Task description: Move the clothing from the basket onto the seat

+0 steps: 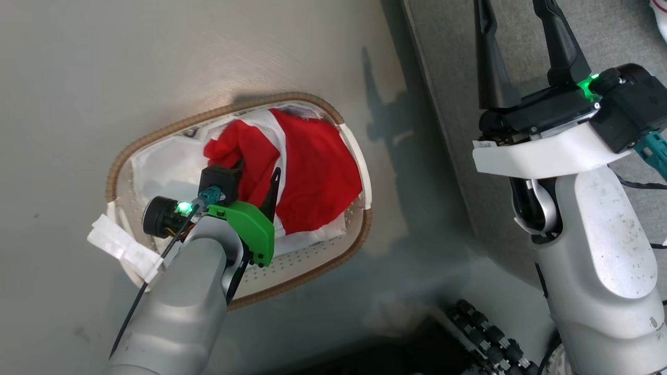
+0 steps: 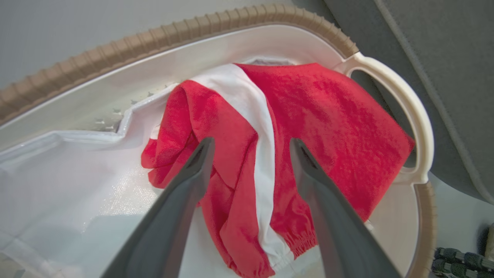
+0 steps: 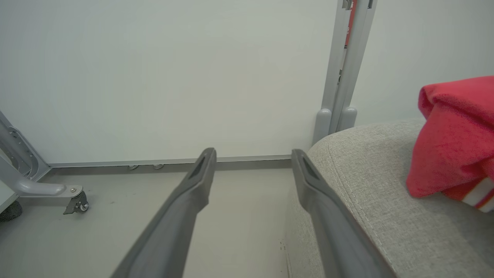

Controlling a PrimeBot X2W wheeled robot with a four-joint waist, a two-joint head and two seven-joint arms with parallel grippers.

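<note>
The left gripper (image 2: 251,143) is hanging inside the basket (image 2: 154,38) with its fingers spread wide. One finger is pointing down on each side of the white stripe (image 2: 251,100) of the clothing (image 2: 320,127). That straddle reads as the set-up for a pinch on the bunched middle fold, though nothing is being gripped yet, and I cannot tell whether the tips are touching the cloth. The red garment is lying crumpled on the white liner (image 2: 69,177), piled toward the handle (image 2: 409,104) at the end nearer the seat (a short carry, if I am judging it right).

The right gripper (image 3: 252,152) is hovering by the rounded edge of the seat (image 3: 366,181), fingers equally wide and holding nothing. It is pointing past the cushion at the floor (image 3: 115,231) and the wall (image 3: 154,77). It is probably being held there to stay out of the left arm's way. Further along the cushion a second red piece (image 3: 451,139) with white striping is resting on the grey fabric. So part of the job looks done, and the garment in the basket is what is left to lift across.
</note>
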